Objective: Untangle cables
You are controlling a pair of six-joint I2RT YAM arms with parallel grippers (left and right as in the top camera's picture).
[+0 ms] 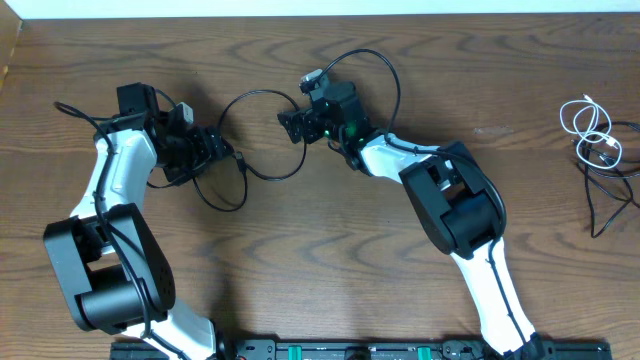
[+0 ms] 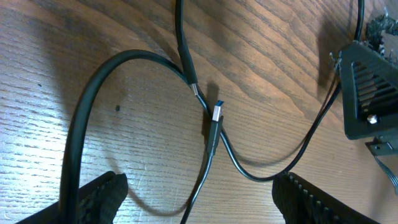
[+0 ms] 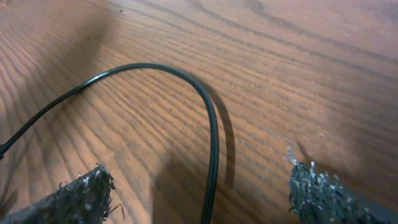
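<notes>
A thin black cable (image 1: 262, 93) lies in loose loops on the wooden table between my two grippers. My left gripper (image 1: 225, 152) is open; in the left wrist view (image 2: 199, 202) the cable (image 2: 249, 171) runs between its fingers, untouched, with its USB plug (image 2: 216, 112) just ahead. My right gripper (image 1: 286, 125) is open; in the right wrist view (image 3: 199, 196) the same cable (image 3: 211, 134) curves down between its fingers. A white cable (image 1: 590, 122) and another black cable (image 1: 597, 195) lie bundled at the far right.
A thicker black cord (image 2: 81, 124) arcs along the left of the left wrist view. The right gripper's body (image 2: 367, 93) shows at that view's right edge. A black arm cord (image 1: 385, 65) loops above the right wrist. The table's far edge (image 1: 320, 14) runs along the top.
</notes>
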